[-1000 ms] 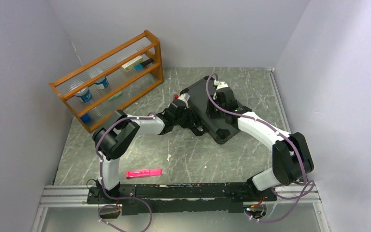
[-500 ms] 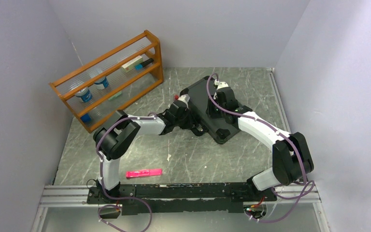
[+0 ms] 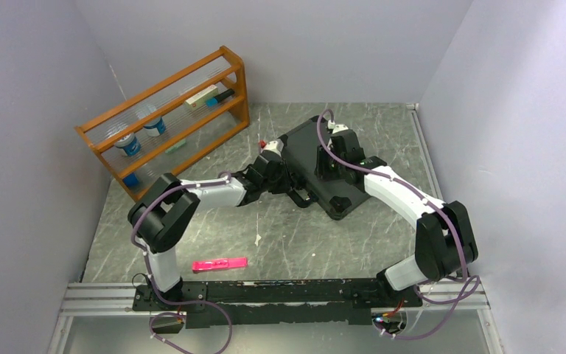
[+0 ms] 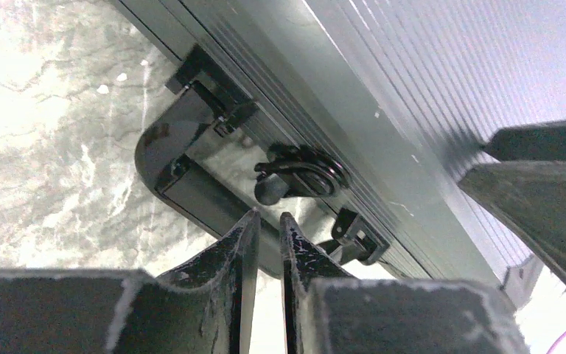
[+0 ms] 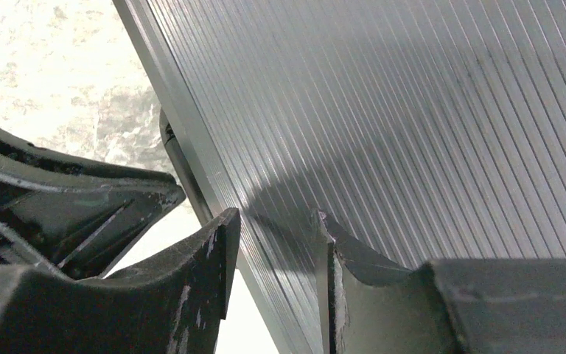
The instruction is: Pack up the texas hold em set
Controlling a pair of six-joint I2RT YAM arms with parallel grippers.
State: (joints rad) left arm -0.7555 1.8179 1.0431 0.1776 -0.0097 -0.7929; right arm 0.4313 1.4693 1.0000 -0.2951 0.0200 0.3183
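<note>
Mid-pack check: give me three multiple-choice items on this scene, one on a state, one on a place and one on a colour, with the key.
1. The black case is: A wide open; B shut; C tipped on its side.
2. The pink marker lies: A on the case; B on the table, near its front edge; C against the back wall.
3. The wooden rack has a frame that is: A orange-brown; B white; C blue.

Key: 1 B, the ribbed lid sits flat on the base in the left wrist view. 2 B, the marker lies on bare marble just ahead of the arms' rail. 3 A, its rails and posts show orange-brown wood.
</note>
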